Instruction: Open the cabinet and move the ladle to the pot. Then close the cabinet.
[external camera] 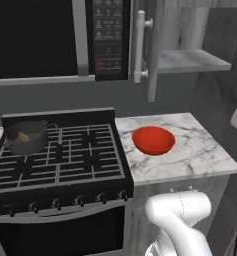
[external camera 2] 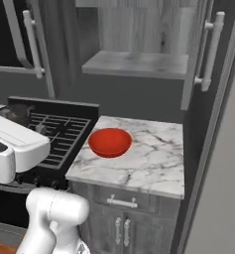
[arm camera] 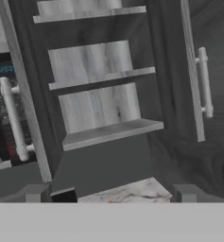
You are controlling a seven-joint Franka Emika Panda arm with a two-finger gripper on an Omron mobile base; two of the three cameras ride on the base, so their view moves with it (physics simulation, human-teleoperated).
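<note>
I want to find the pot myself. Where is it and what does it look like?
Look at the black stove left of the marble counter. On its back left burner sits the pot: small, round, dark grey, with a brown ladle inside. The only other dish, the bowl, is red and on the counter.

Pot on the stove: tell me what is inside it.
In the left base view the pot holds the ladle, its brown and tan end showing above the rim. The pot's near wall hides the rest of the inside.

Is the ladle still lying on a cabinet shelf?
No. The open cabinet has bare shelves, and the ladle rests in the pot on the stove.
</note>
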